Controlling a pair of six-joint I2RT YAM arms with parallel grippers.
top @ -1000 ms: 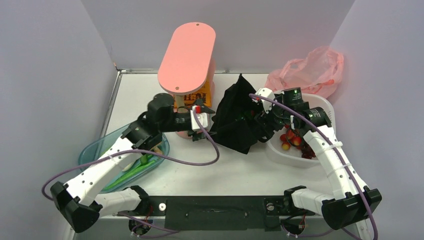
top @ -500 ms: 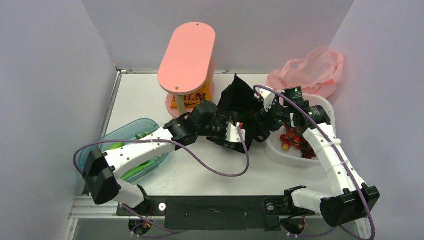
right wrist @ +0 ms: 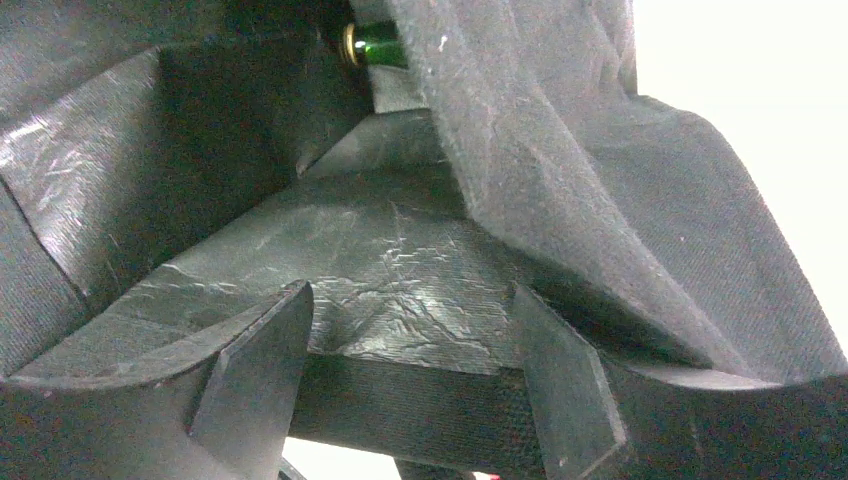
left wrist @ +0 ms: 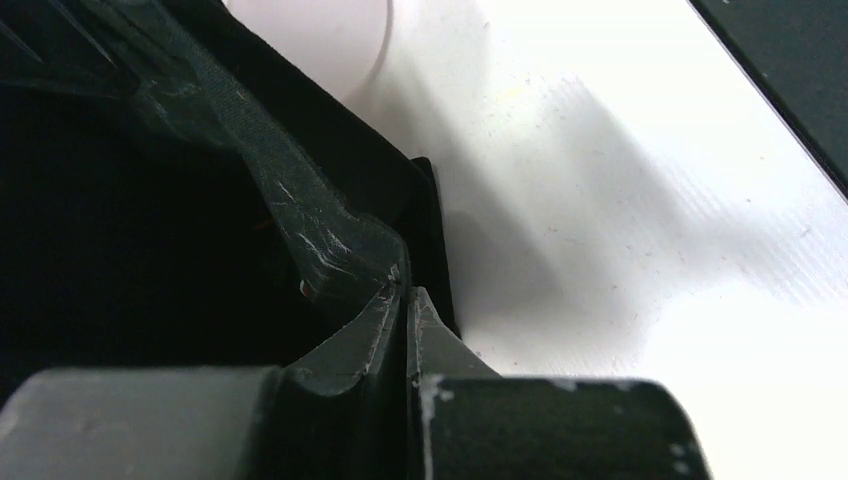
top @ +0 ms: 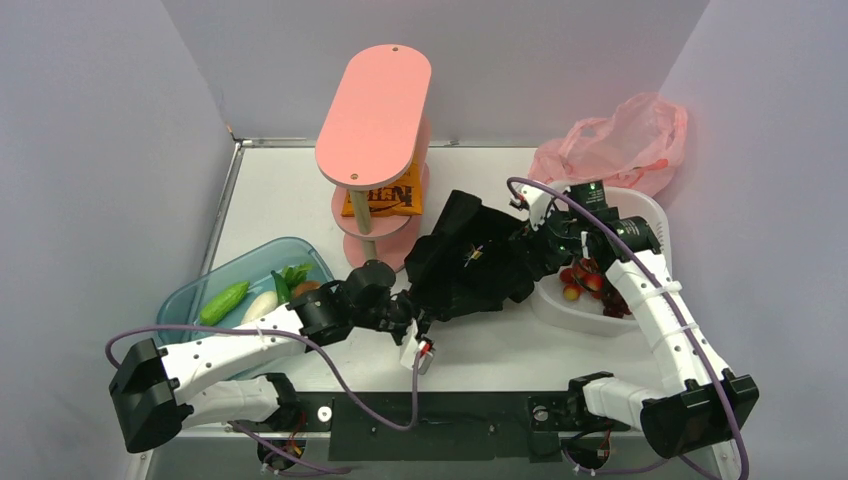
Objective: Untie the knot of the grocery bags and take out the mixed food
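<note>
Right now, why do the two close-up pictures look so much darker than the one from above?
Left wrist view: the black tote fills the left half, and the white table beside it looks washed out. Right wrist view: tote fabric nearly fills the frame, the corner is blown white, the creased lining and the green bottle glint. Top view: even light, soft shadows, sharp.
</note>
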